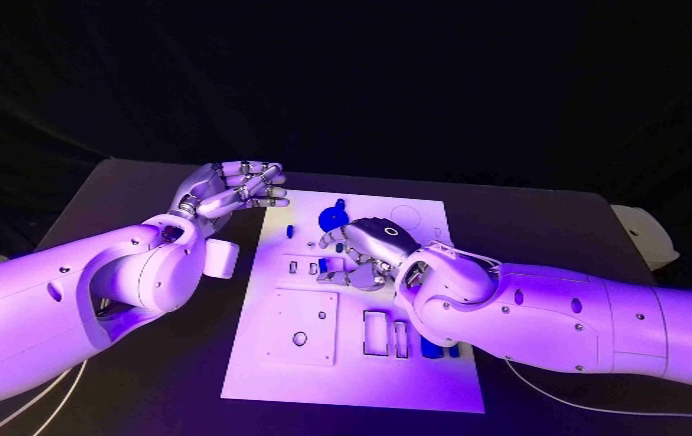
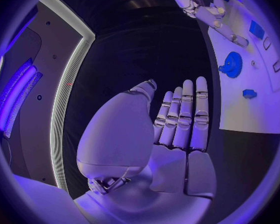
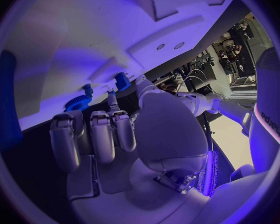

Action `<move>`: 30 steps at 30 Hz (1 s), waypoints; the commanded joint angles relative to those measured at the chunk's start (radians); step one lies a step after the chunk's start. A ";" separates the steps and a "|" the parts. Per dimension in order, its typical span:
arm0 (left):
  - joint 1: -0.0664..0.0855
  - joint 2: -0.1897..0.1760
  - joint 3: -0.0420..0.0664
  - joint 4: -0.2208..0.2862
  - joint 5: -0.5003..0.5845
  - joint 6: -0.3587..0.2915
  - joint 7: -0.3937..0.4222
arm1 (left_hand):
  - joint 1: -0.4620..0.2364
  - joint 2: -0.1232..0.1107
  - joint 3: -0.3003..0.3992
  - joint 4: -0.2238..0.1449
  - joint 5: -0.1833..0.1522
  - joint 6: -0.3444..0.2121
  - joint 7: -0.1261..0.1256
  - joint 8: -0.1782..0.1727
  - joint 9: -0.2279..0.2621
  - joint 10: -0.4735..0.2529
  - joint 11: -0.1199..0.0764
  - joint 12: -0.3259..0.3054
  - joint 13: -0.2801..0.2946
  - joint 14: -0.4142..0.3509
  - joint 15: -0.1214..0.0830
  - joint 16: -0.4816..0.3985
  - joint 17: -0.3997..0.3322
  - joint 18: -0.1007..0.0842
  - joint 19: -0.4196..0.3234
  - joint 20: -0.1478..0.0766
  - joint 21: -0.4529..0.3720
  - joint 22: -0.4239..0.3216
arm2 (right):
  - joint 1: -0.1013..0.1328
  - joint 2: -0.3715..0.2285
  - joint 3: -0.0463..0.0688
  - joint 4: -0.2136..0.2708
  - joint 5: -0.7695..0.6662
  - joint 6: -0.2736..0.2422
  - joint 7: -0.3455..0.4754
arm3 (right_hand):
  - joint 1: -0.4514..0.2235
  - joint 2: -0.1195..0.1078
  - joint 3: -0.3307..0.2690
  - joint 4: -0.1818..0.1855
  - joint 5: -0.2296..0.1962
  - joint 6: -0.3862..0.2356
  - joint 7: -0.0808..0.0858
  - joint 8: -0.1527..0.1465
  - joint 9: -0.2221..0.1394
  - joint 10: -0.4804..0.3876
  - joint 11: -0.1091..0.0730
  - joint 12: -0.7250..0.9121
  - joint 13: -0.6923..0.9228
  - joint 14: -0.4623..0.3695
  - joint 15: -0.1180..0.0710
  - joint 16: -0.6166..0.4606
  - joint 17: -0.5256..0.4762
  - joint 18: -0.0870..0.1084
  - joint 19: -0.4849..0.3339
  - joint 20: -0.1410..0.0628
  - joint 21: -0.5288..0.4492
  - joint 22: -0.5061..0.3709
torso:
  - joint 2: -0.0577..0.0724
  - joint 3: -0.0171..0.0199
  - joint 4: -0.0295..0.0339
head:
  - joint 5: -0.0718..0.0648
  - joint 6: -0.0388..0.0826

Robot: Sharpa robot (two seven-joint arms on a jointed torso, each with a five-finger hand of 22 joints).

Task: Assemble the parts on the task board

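Right silver many-fingered hand (image 1: 372, 248) hovers over the white task board (image 1: 289, 356), grasp unclear, near the small, stiff blue toothed gear (image 2: 231, 64), best pinched by its rim.

Black surface (image 1: 130, 196) seen from above, white task board (image 1: 303, 376) lying flat at its middle, small blue parts (image 1: 332, 218) resting near the board's far end
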 commanded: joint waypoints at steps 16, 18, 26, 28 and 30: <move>0.027 0.038 0.001 -0.036 -0.660 0.258 -0.562 | -0.259 0.045 -0.080 0.011 0.002 0.005 -0.092 0.240 0.205 0.099 -0.120 0.679 0.552 0.448 -0.132 1.126 1.081 -0.027 0.232 -0.145 0.785 0.644 | 0.109 -0.254 0.016 0.103 0.428 -0.125 0.270 | 0.070 0.027 -0.008 -0.003 0.090 0.108 -0.042 0.084 0.035 0.047 -0.028 0.016 0.199 0.089 -0.021 -0.005 0.201 -0.011 0.100 -0.017 -0.005 0.254 | -0.015 0.0100 -0.0026 | 0.014 -0.005; 0.037 0.050 0.001 -0.039 -0.717 0.298 -0.622 | -0.282 0.048 -0.095 0.017 0.000 0.000 -0.095 0.279 0.229 0.137 -0.123 0.842 0.711 0.476 -0.138 1.174 1.150 -0.042 0.265 -0.146 0.862 0.754 | 0.115 -0.270 0.016 0.104 0.444 -0.118 0.269 | 0.070 0.027 -0.008 -0.003 0.090 0.109 -0.042 0.085 0.036 0.047 -0.029 0.016 0.199 0.089 -0.021 -0.005 0.201 -0.011 0.100 -0.017 -0.004 0.255 | -0.018 0.0124 -0.0012 | 0.015 -0.006; 0.106 0.130 -0.001 -0.082 -0.894 0.473 -0.809 | -0.331 0.051 -0.155 0.020 -0.008 0.005 -0.130 0.419 0.339 0.226 -0.152 1.089 0.967 0.509 -0.163 1.230 1.236 -0.068 0.325 -0.167 0.979 0.934 | 0.125 -0.300 0.016 0.089 0.474 -0.094 0.259 | 0.069 0.027 -0.009 -0.002 0.092 0.109 -0.043 0.086 0.038 0.044 -0.030 0.012 0.196 0.089 -0.022 -0.006 0.198 -0.011 0.098 -0.018 -0.007 0.252 | -0.026 0.0233 -0.0017 | 0.030 -0.008; 0.116 0.147 -0.002 -0.095 -0.914 0.495 -0.830 | -0.338 0.055 -0.165 0.020 -0.011 0.003 -0.136 0.443 0.364 0.236 -0.157 1.109 0.990 0.511 -0.167 1.233 1.242 -0.070 0.328 -0.171 0.988 0.948 | 0.126 -0.301 0.016 0.085 0.476 -0.090 0.255 | 0.069 0.027 -0.009 -0.002 0.092 0.109 -0.043 0.086 0.038 0.044 -0.030 0.012 0.196 0.089 -0.022 -0.006 0.198 -0.011 0.098 -0.018 -0.007 0.252 | -0.027 0.0257 -0.0030 | 0.033 -0.009; 0.122 0.161 -0.004 -0.106 -0.926 0.513 -0.844 | -0.342 0.057 -0.170 0.020 -0.012 0.001 -0.138 0.454 0.377 0.240 -0.159 1.116 0.998 0.512 -0.168 1.236 1.246 -0.072 0.332 -0.173 0.995 0.959 | 0.126 -0.302 0.016 0.082 0.477 -0.087 0.251 | 0.069 0.027 -0.009 -0.002 0.092 0.109 -0.043 0.086 0.038 0.044 -0.030 0.012 0.196 0.089 -0.022 -0.006 0.198 -0.011 0.098 -0.018 -0.007 0.252 | -0.029 0.0281 -0.0027 | 0.032 -0.011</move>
